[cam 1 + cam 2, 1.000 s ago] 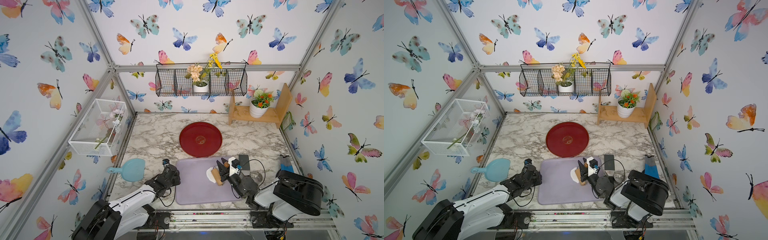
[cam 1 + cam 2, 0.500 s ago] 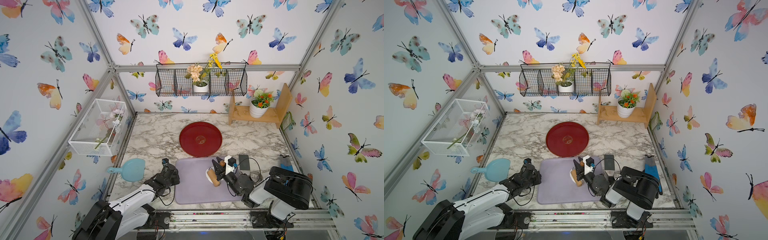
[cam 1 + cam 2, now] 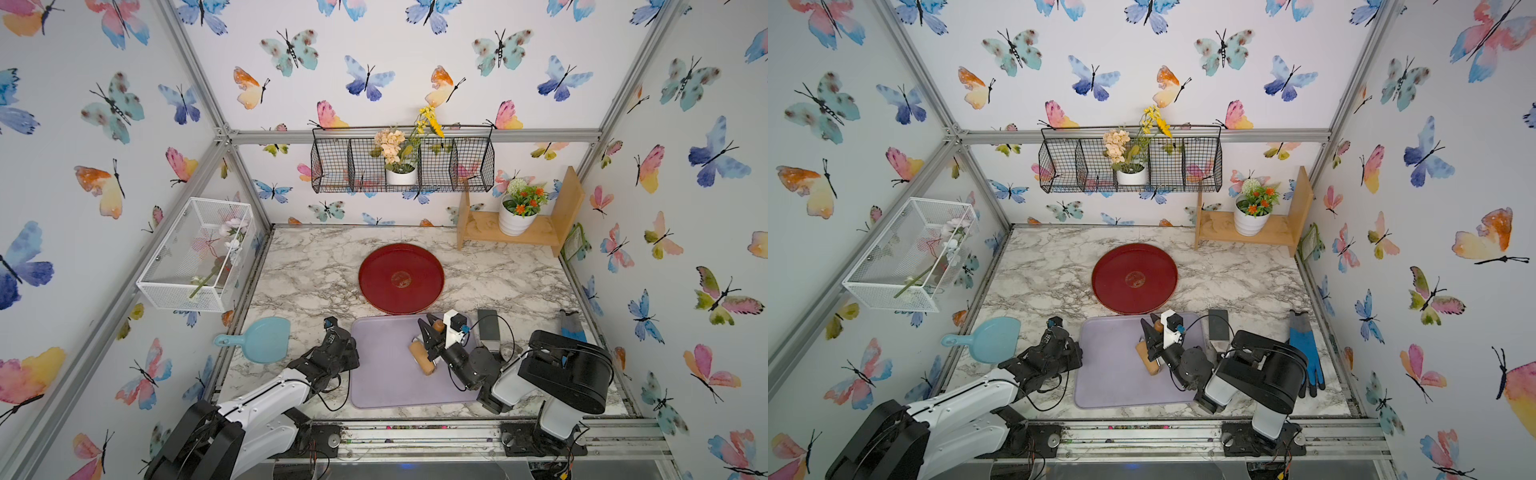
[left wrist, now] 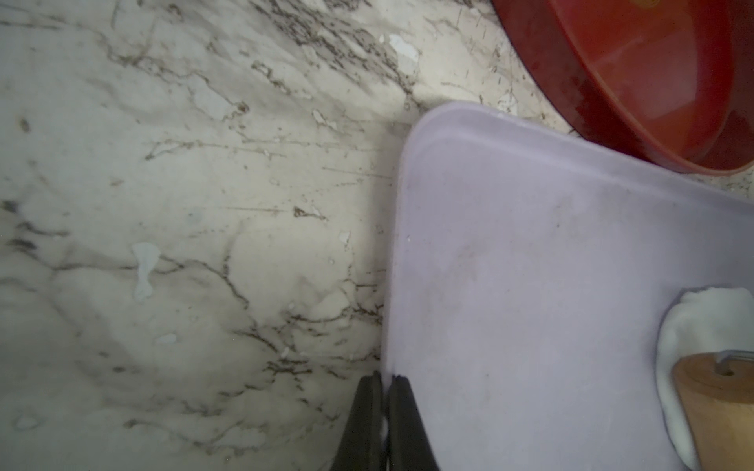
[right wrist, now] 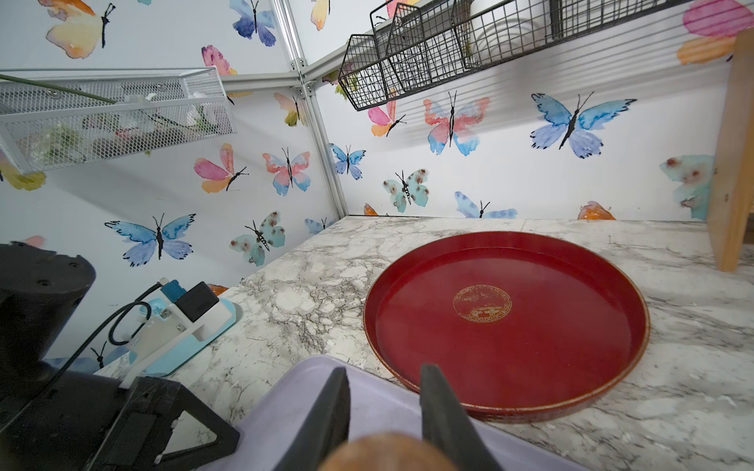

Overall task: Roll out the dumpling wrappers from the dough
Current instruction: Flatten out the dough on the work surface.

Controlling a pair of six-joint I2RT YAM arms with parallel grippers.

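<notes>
The right hand [image 5: 383, 373] is clamped on the wooden roller [image 3: 422, 359]. In the right wrist view its two black, wedge-shaped fingers [image 5: 322, 412] stand apart, with the roller's smooth, rounded brown end between their bases, blurred by closeness. In both top views the roller's stubby cylindrical barrel lies slantwise under that hand on the lavender mat [image 3: 382, 374]. The mat is a matte rectangle with rounded corners and a low raised rim.

The dough [image 4: 693, 322] shows plainly only in the left wrist view. It is a soft, matte white mass with an uneven outline, lying flat on the mat with the roller's grained wooden end over it. From above, the roller and the right hand cover nearly all of it.

The left hand [image 4: 383, 377] is closed, its dark fingertips pressed together right at the mat's side edge, well apart from the dough. Whether it pinches the rim I cannot tell. Beside it the desk [image 4: 163, 204] is white marble pattern with grey veins, pale flecks and fine scratches.

Just ahead of the right hand's fingertips lies the red tray [image 5: 510, 346], which is round, glossy and shallow-walled. The right wrist view shows its round gold emblem clearly, while the left wrist view catches only a curved piece of its wall. A top view shows a blue glove [image 3: 1304, 353] lying full length on the desk, outward of the right arm.
</notes>
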